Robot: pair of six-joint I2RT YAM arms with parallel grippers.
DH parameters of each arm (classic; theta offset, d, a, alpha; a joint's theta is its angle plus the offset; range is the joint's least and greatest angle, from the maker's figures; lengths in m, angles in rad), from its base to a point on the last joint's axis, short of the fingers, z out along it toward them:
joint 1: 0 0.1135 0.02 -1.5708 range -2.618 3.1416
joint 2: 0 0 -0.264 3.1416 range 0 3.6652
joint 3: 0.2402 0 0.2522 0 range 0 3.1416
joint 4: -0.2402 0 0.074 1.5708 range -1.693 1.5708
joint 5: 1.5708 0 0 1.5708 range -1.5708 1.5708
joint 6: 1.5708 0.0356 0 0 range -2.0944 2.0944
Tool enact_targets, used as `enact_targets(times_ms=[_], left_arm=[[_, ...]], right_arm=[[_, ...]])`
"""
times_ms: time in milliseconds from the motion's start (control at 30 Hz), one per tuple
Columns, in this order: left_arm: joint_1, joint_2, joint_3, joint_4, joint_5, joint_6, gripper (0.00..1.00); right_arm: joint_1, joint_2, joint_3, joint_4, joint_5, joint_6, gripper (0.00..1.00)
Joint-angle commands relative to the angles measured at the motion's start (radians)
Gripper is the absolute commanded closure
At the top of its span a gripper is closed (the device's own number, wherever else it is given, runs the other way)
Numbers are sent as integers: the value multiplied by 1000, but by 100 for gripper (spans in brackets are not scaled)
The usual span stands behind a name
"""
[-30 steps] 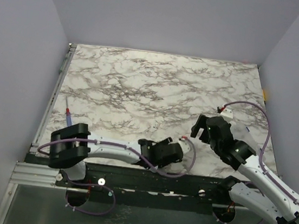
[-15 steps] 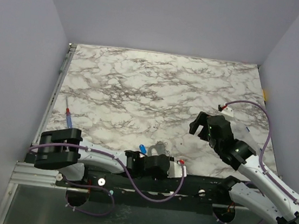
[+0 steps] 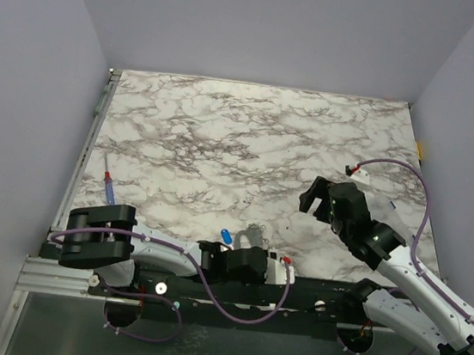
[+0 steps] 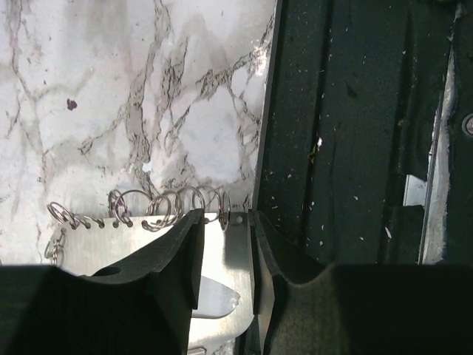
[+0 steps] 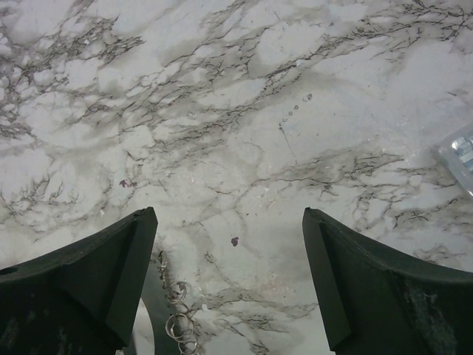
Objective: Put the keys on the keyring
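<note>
Near the table's front edge a blue-headed key (image 3: pixel 225 235) lies beside a flat silvery metal piece (image 3: pixel 254 233). In the left wrist view that metal piece (image 4: pixel 236 259) carries several wire rings of the keyring (image 4: pixel 170 205) along its far edge, and the marble shows through a cut-out in it. My left gripper (image 3: pixel 249 253) (image 4: pixel 225 218) stands over the piece's right end with its jaws narrowed, a slim gap between them. My right gripper (image 3: pixel 322 201) (image 5: pixel 229 214) hangs wide open over bare marble to the right, with the rings (image 5: pixel 176 325) at its lower left.
A blue-and-red screwdriver (image 3: pixel 108 181) lies at the table's left edge. A small clear plastic item (image 5: pixel 460 155) sits right of the right gripper. The black base rail (image 4: pixel 355 148) runs right beside the left gripper. Purple cables loop round both arms.
The left arm drew back toward the near edge, uncovering the blue key and the silvery piece, and its jaws narrowed. The right gripper shifted only slightly.
</note>
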Motion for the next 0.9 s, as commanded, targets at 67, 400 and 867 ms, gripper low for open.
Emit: enact_targets(times_ms=[67,400,867], left_arm=[[-6,-15,-38,12,-37,-33,60],[-5,25,-48,74,-30,-34,69],[-5,61,-38,78,-45,-25,96]], right_arm=[[5,8,-15,29,-19,-10,10],[4,9,-16,29,-32,-10,10],[4,4,-21,35,-37,-11,10]])
